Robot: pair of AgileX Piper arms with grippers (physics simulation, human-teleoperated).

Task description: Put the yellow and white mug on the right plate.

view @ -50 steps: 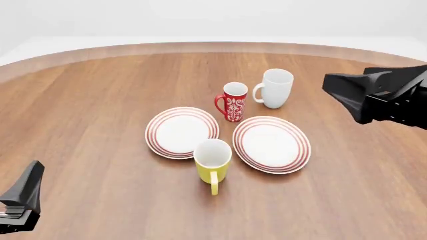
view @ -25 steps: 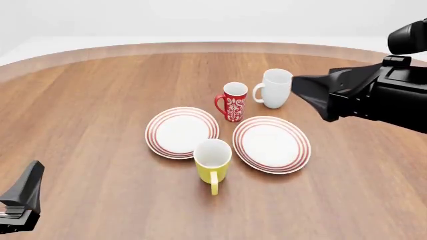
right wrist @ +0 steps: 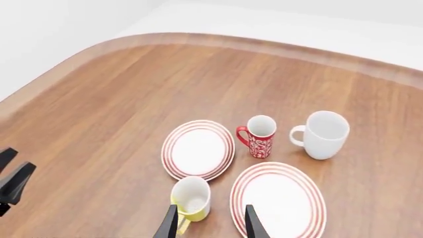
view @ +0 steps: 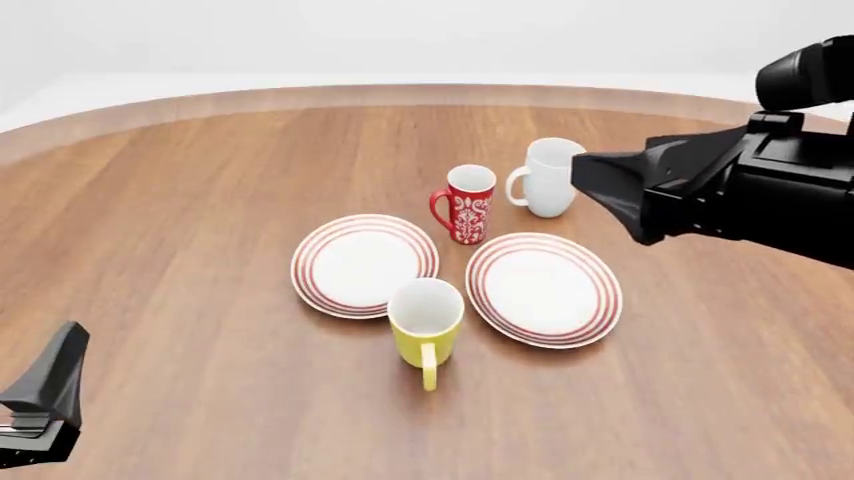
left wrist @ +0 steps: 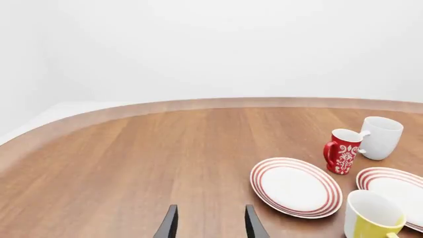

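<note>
Your yellow and white mug (view: 426,327) stands upright on the table (view: 200,220), touching neither plate: the right plate (view: 543,288) lies just beside it to the right, the left plate (view: 363,263) just behind it to the left. Its handle points toward your side. Behind the right plate stand the red mug (view: 466,203) and the white mug (view: 547,177). Your right gripper (right wrist: 205,221) hangs above the table, right of that plate, fingers parted and empty. Your left gripper (left wrist: 207,225), near the table's front left edge and well apart from the plate, is likewise parted and holds nothing.
</note>
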